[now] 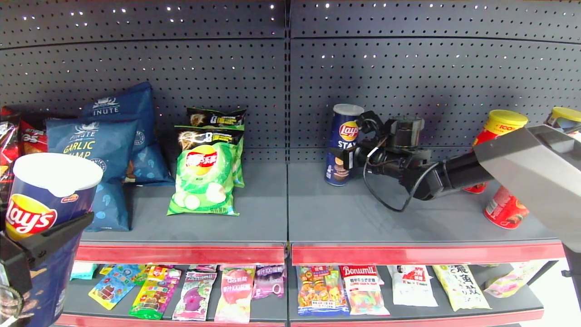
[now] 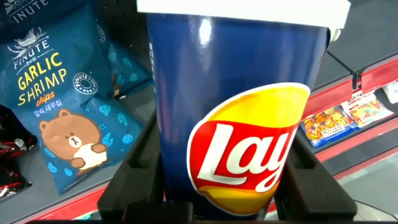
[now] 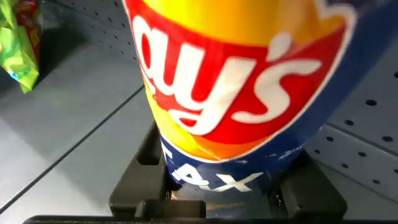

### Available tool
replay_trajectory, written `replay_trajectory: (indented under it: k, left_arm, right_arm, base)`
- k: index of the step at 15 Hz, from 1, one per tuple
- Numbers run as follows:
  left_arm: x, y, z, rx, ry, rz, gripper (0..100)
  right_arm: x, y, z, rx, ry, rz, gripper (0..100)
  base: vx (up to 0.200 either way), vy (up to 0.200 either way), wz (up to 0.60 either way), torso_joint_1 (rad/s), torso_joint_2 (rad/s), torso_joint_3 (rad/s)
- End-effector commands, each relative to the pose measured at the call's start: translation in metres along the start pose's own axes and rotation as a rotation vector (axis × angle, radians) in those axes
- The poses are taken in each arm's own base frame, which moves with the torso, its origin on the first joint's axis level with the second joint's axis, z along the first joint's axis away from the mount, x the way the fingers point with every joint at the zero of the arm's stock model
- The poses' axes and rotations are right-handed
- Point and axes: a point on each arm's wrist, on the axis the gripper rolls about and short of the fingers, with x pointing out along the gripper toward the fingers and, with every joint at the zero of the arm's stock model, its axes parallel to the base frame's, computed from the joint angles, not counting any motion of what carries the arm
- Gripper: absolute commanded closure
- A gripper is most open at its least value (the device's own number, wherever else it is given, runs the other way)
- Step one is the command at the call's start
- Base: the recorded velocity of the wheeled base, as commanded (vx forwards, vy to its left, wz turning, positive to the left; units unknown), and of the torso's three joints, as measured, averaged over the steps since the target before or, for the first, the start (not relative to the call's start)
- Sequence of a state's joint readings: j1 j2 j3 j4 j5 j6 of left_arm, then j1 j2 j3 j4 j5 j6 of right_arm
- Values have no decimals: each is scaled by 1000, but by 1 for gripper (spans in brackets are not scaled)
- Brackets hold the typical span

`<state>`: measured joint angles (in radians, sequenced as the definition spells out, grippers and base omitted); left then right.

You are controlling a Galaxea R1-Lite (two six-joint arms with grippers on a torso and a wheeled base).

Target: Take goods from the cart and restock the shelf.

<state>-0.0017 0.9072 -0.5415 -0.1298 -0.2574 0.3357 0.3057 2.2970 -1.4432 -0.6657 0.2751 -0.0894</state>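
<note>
1. Head view: my right claw [image 1: 348,158] pinches the standing can [image 1: 343,129]. The can is dark blue with a pale lid and stands upright on the shelf [image 1: 263,218], to the right of the green chip bags [image 1: 204,179]. My left claw [image 1: 43,236] grips the lidded can [image 1: 50,186] low on my left, in front of the blue snack bags [image 1: 93,145].
2. Left wrist view: my left claw [image 2: 227,186] has one dark finger on each side of the lidded can [image 2: 236,93], pressed against its blue wall. The white lid is on, and the red-and-yellow logo faces the camera.
3. Right wrist view: my right claw [image 3: 227,186] clamps the standing can [image 3: 242,81] near its base, just above the grey shelf [image 3: 68,118].
</note>
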Motion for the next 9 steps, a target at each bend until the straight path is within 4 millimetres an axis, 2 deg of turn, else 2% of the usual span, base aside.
replay_trajectory:
  k: [1,4,6,9]
  left_arm:
    - [0,0,0,0,0,0,100]
    - [1,-1,-3,-3,11,-7,100]
    - [1,-2,-5,-4,17,-7,100]
    - [1,-2,-5,-3,15,-13,100]
  right_arm:
    - [-13,1,12,-3,-13,-14,100]
    - [-40,8,25,-3,-4,-45,100]
    - [-53,15,34,-5,-13,-73,100]
    - [-70,22,38,-6,-6,-91,100]
  base:
    - [0,0,0,0,0,0]
    - [0,0,0,0,0,0]
    - [0,0,0,0,0,0]
    - [0,0,0,0,0,0]
